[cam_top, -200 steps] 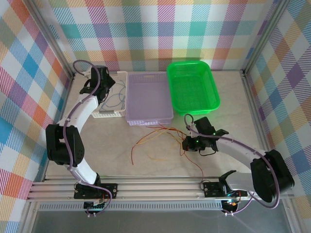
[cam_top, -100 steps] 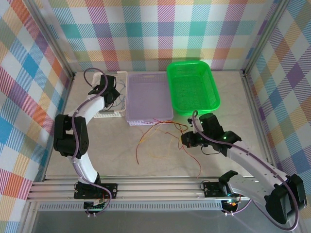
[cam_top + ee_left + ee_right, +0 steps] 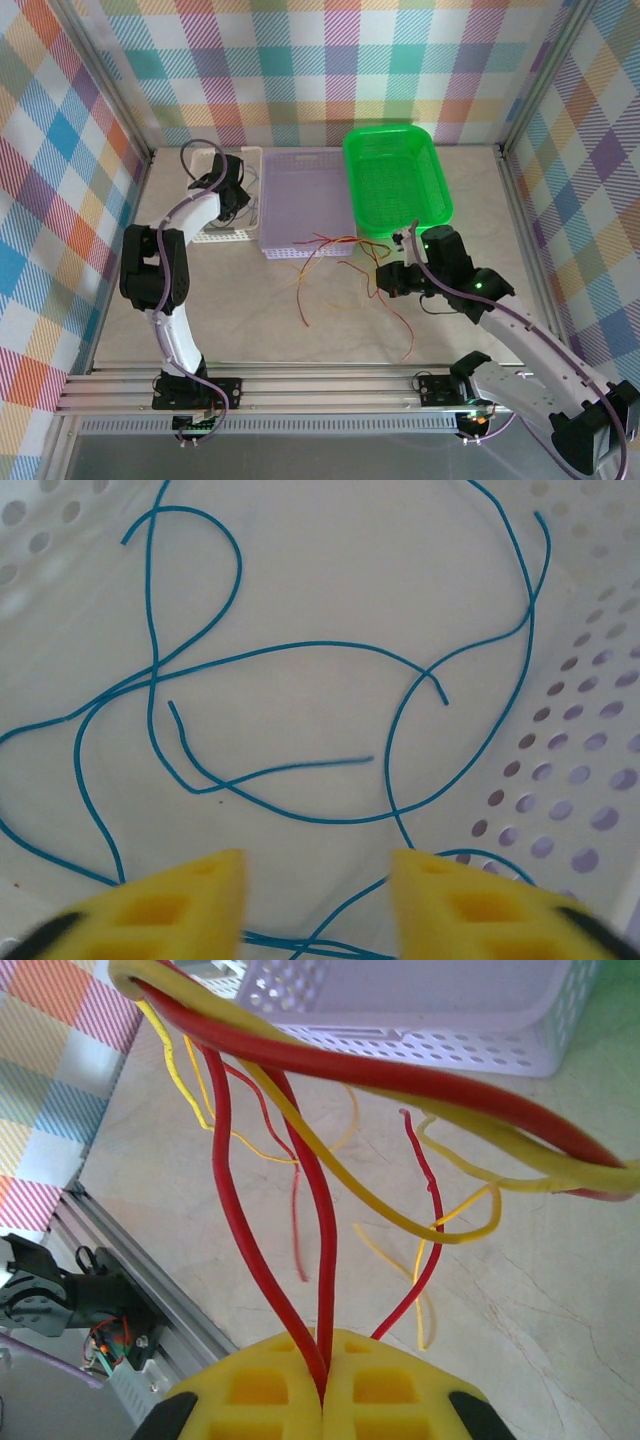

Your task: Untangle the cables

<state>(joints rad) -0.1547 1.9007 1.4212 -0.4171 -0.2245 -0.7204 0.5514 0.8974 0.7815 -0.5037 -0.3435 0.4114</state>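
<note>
Marble-look tabletop, plaid walls: cables being untangled.

Right gripper, pads pressed together, pinches two red cables; these, with yellow cables, hang from it over the table. Left gripper, fingers apart, hangs over blue cables lying in the white basket.

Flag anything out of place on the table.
The red and yellow cables are a loose tangle, hanging over the table. The right gripper is shut on red strands.
</note>
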